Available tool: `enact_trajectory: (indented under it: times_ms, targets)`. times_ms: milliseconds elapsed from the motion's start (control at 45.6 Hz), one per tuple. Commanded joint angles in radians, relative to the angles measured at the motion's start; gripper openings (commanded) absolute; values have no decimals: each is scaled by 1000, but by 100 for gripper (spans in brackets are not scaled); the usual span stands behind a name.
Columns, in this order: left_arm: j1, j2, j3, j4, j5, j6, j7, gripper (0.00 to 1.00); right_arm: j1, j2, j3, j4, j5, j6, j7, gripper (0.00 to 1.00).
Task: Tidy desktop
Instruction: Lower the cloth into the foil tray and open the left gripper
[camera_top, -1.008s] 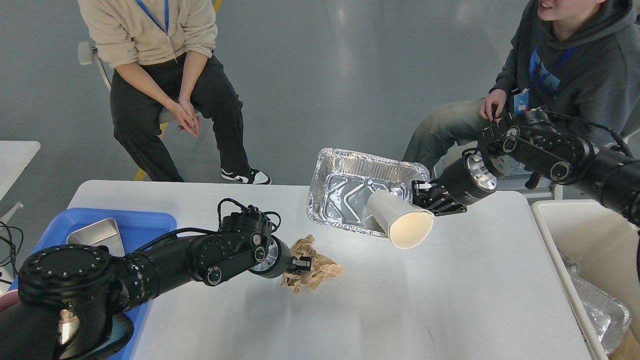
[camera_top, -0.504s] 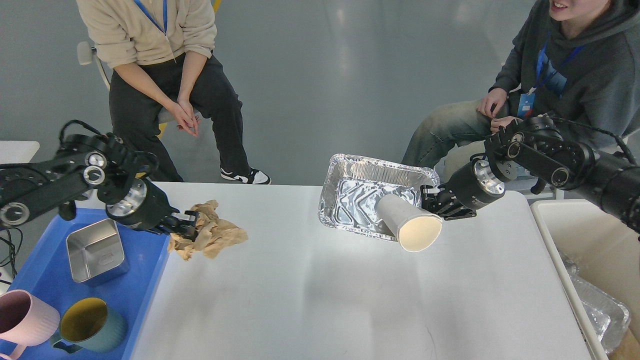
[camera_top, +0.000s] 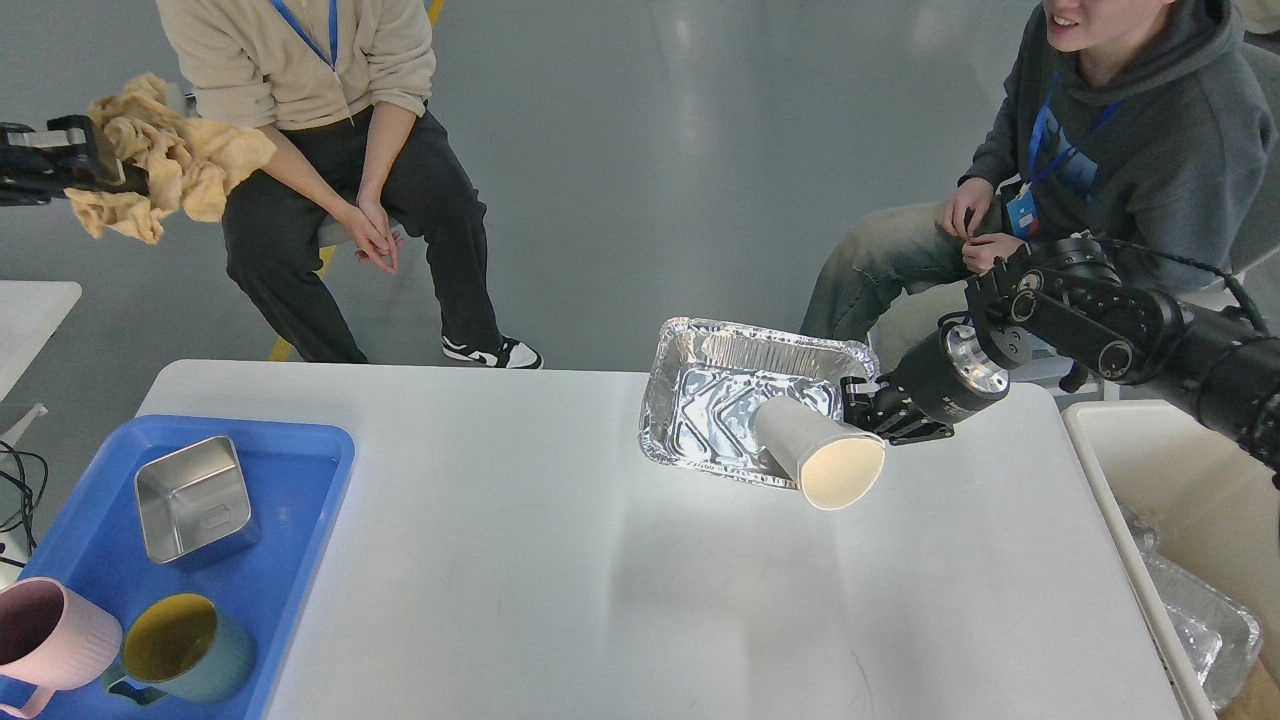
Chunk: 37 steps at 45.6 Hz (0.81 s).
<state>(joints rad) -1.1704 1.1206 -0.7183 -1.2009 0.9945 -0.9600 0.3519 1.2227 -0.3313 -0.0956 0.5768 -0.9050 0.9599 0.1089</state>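
Right now my left claw (camera_top: 95, 160) is up at the far left edge of the view, well above and off the table (camera_top: 560, 560), with its fingers clamped on a crumpled wad of brown paper (camera_top: 165, 155). The paper hangs out to the right of the claw, in front of the seated person in the beige top (camera_top: 320, 150).

My right claw (camera_top: 868, 408) reaches in from the right and sits over the far right part of the table, its fingers closed on the right-hand rim of a foil tray (camera_top: 735, 400). The tray is tilted up toward me, so I see its ribbed bottom. A white paper cup (camera_top: 815, 455) lies on its side with its base in the tray and its open mouth pointing toward me, just beside the claw.

The white table fills the lower middle of the view, and most of its surface is bare. At its left end sits a blue tray (camera_top: 300, 470) holding a steel box (camera_top: 192, 498), a pink mug (camera_top: 55, 635) and a green mug (camera_top: 185, 650). A cream bin (camera_top: 1180, 470) stands just beside the table's right edge. A second person in a grey hoodie (camera_top: 1120, 150) sits behind my right arm.
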Motion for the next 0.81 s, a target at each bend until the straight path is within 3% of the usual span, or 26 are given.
enact_trajectory:
  times_ms: [0, 131, 438, 504, 636, 789]
  targets:
    - [-54, -8, -9, -2, -28, 0, 13, 3, 3, 0, 0, 3, 0, 0, 0, 0]
    - [-150, -105, 0, 18, -48, 0, 32, 3, 11, 1, 0, 5, 1, 0, 0, 0]
    - [-291, -560, 46, 50, -59, 0, 113, 3, 32, 14, 0, 6, 2, 0, 0, 0]
    - [-305, -683, 103, 61, -65, 0, 122, 3, 37, 15, 2, 5, 2, 0, 0, 0]
    - [-285, -815, 190, 76, -117, 0, 150, 3, 38, 14, 4, 1, 2, 0, 0, 0]
    - [-246, -874, 325, 80, -122, 0, 153, 3, 38, 14, 4, 1, 2, 0, 0, 0]
